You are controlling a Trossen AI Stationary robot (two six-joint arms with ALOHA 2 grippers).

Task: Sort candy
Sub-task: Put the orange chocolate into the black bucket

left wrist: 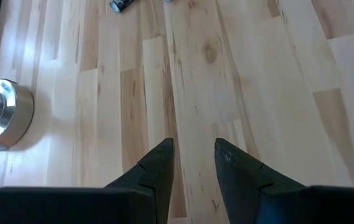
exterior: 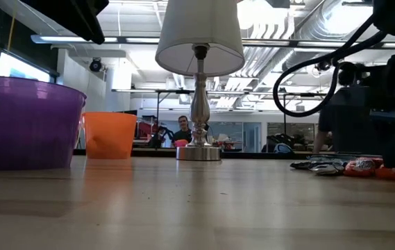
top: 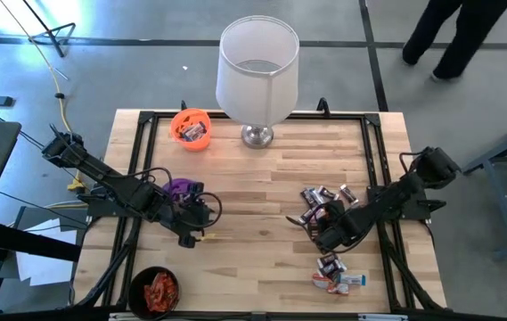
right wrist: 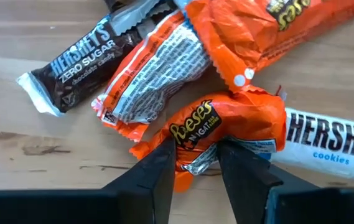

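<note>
While the left gripper [top: 201, 234] hovers spread and empty over bare table [top: 262, 178] at left, the right gripper [right wrist: 196, 163] straddles an orange candy [right wrist: 226, 127] in the near-right pile, fingers not visibly pinching yet.

Lamp [top: 257, 76] stands at the table's [top: 262, 178] far edge, centre. One cup [top: 191, 128] sits just left of it, holding candy. A second cup [top: 180, 188] sits mid-left beside the left gripper [top: 201, 236]. A third cup [top: 154, 290] occupies the near-left corner. Loose candy [top: 320, 196] lies right of centre, more [top: 335, 273] nearer the front edge; the right gripper [top: 323, 234] is apparently between them.
</note>
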